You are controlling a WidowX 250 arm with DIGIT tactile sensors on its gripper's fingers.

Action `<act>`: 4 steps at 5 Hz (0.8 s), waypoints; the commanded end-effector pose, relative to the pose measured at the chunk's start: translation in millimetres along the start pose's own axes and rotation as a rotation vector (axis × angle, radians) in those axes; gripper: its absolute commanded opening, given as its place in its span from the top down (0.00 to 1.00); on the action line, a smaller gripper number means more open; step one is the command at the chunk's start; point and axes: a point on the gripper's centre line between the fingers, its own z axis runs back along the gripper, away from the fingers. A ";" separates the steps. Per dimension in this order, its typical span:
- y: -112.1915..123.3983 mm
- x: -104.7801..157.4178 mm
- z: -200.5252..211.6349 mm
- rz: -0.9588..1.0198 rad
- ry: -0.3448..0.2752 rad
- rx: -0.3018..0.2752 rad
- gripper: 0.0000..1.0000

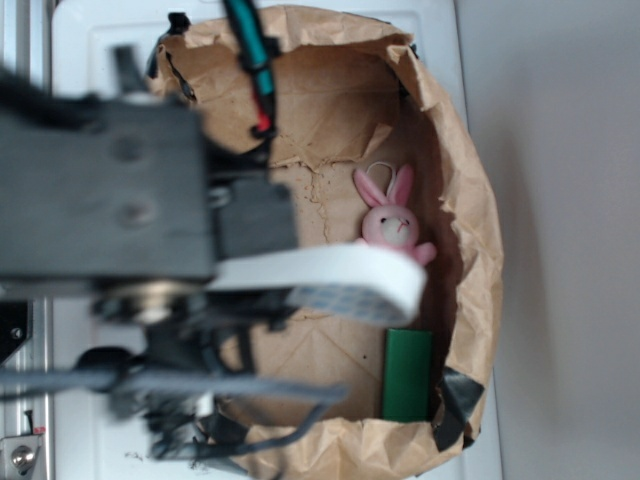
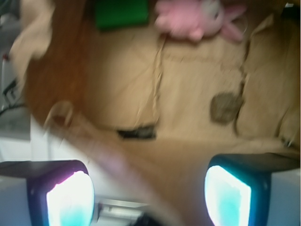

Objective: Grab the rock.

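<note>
Nothing is grabbed yet: the gripper point(image 2: 149, 190) hangs spread and empty, with the rock point(image 2: 225, 107) lying ahead of it, nearer its right-hand finger in the wrist view, well apart. Only that view shows the rock; the outside camera's arm hides it

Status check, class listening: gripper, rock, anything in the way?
Gripper open, empty. Rock on brown paper, untouched. Pink bunny and green block lie apart from it.
</note>
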 end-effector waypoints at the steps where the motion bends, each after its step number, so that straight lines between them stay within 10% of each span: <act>1: 39.3 31.9 -1.2 0.089 -0.043 -0.009 0.00; 4: 51.0 27.0 -34.2 0.043 -0.126 0.004 0.00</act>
